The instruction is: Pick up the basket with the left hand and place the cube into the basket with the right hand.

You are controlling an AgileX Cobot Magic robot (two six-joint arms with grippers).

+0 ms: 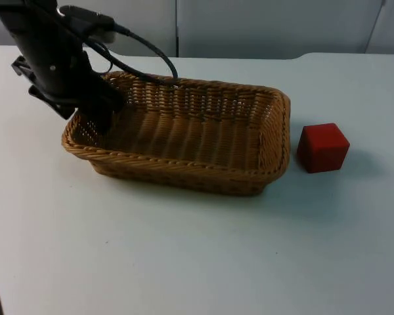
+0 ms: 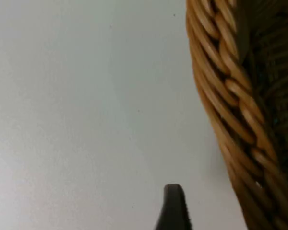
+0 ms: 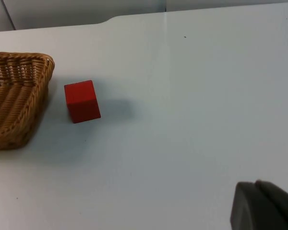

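Straddling the basket (image 1: 184, 167) rim, left gripper (image 1: 104, 108) fingers (image 2: 173, 211) grip unclear; red cube (image 1: 322, 147) unlabelled.

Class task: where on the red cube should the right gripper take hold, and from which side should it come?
Red cube rests flat beside the basket, its top unobstructed. Probably best to come from above, pinching two opposite upright faces.

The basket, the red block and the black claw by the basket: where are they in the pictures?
basket (image 1: 184, 172): top view, near outer wall.
cube (image 1: 323, 147): top view, between its top and front faces.
left gripper (image 1: 100, 108): top view, at the basket's left end rim.
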